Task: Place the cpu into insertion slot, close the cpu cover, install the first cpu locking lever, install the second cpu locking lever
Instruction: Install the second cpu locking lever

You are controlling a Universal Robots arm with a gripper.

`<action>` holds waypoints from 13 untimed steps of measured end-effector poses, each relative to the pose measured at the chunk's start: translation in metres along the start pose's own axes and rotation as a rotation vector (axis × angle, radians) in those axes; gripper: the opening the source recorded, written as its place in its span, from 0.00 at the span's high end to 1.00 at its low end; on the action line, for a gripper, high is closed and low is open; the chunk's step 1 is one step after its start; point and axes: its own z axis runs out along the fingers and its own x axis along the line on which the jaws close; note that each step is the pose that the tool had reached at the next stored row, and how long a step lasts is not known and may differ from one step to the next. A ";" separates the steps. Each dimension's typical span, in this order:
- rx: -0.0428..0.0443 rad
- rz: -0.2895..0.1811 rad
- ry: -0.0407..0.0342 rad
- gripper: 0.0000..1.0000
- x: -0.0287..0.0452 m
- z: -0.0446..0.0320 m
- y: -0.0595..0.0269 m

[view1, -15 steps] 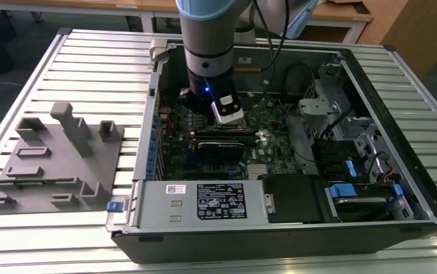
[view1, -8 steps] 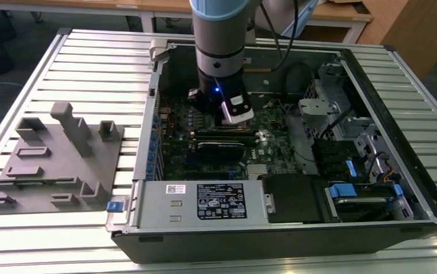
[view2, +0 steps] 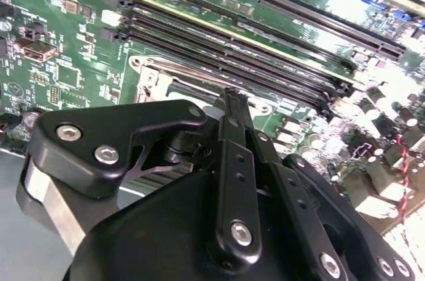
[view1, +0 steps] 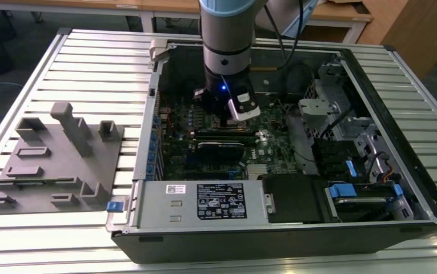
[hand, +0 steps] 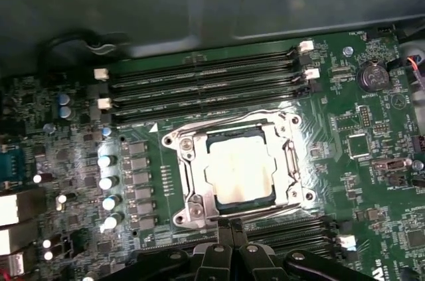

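Slatted metal counter [view1: 88, 63] carries an open computer case [view1: 295, 228]. Cpu [hand: 239, 173] sits in the insertion slot [hand: 192, 191], cpu cover [hand: 289, 155] down around it. Gripper [hand: 230, 229] hovers at the socket's edge, fingers [view2: 234, 135] together, empty. Lever step in hand, I judge; it calls for hooking a lever.
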 end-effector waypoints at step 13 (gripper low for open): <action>0.0189 -0.001 -0.0024 0.90 -0.0104 0.0059 0.0313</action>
